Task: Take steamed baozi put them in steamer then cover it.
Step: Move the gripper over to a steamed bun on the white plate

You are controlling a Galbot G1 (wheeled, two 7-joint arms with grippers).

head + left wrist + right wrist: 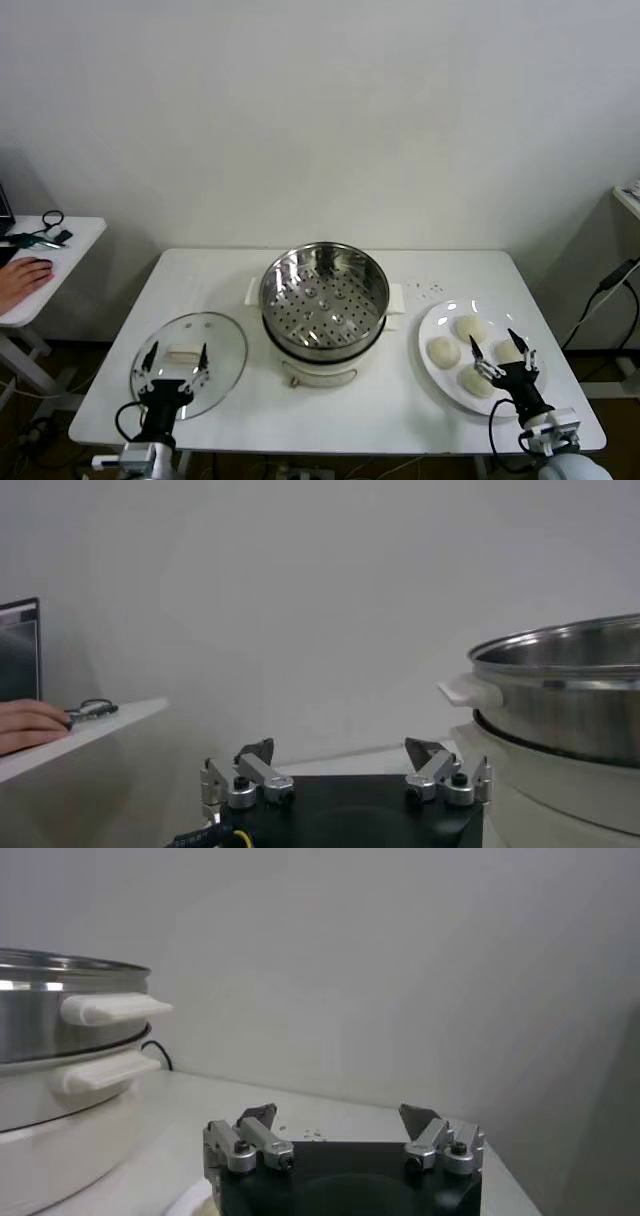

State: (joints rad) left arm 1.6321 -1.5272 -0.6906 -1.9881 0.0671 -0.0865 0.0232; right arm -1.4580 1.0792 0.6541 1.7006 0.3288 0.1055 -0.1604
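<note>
I have both pincers spread wide and empty: the left pincer point(177, 362) hovers over the glass cover point(189, 363), the right pincer point(500, 352) over four baozi point(470, 328) on their white plate point(432, 322). The open steamer point(324, 300) sits mid-counter point(230, 275), ready for loading.

White table point(230, 275) is set against a plain wall point(320, 110); side desk point(80, 235) at left, a person's hand point(22, 278) rested on it.

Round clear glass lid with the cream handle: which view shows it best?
Head view: the round clear glass lid lies flat on the white table, left of the steel steamer, whole outline visible. Neither wrist view shows it.
</note>
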